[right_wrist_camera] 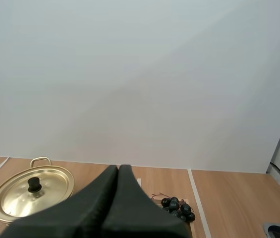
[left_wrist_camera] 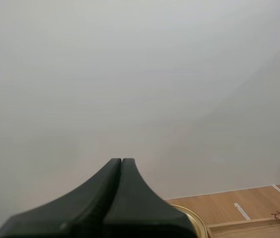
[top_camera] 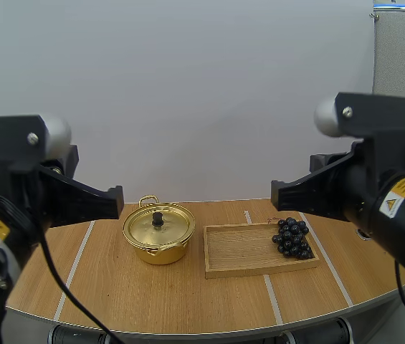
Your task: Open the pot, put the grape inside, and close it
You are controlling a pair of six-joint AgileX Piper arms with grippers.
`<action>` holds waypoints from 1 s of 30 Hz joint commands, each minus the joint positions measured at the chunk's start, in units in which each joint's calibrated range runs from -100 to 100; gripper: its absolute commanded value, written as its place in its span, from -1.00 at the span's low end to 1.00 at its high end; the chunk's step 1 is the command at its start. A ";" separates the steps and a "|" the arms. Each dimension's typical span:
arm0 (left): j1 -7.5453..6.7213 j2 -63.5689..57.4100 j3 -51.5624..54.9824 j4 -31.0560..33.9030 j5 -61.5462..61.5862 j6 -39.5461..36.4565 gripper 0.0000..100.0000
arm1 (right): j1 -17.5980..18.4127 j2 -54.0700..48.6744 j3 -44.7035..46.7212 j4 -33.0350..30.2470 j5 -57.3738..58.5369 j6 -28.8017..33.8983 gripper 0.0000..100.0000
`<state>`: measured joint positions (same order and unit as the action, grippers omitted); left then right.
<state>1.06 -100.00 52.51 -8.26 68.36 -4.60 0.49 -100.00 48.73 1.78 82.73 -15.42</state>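
Both grippers hang well above the wooden tray. The left gripper has its fingers pressed together on nothing, and the right gripper is the same, one dark wedge. The grapes sit on the tray's end on my right side. The gold pot stands just beside the tray's other end, lid on.

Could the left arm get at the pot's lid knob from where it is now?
Probably yes. The knob stands bare on the lid, nothing over it, with the tray off to one side. The left gripper is shut, so it must open first.
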 commanded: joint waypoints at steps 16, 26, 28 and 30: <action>0.11 11.12 -4.41 -0.07 10.90 -0.10 -1.00 | -0.19 8.98 -4.93 -0.30 8.82 -0.24 -1.00; 0.11 29.13 -4.41 -0.85 2.60 6.15 -1.00 | -0.19 19.61 -4.93 -0.33 8.43 -0.24 -1.00; 0.11 32.50 -4.41 -0.85 2.60 6.63 -1.00 | -0.19 21.23 -4.93 -0.33 8.43 -0.24 -1.00; 0.11 35.27 -4.41 -0.85 2.77 6.63 -1.00 | -0.19 22.39 -4.93 -0.33 8.43 -0.24 -1.00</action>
<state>1.06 -69.59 48.33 -8.25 72.93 1.49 0.49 -81.01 44.37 1.78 92.13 -15.42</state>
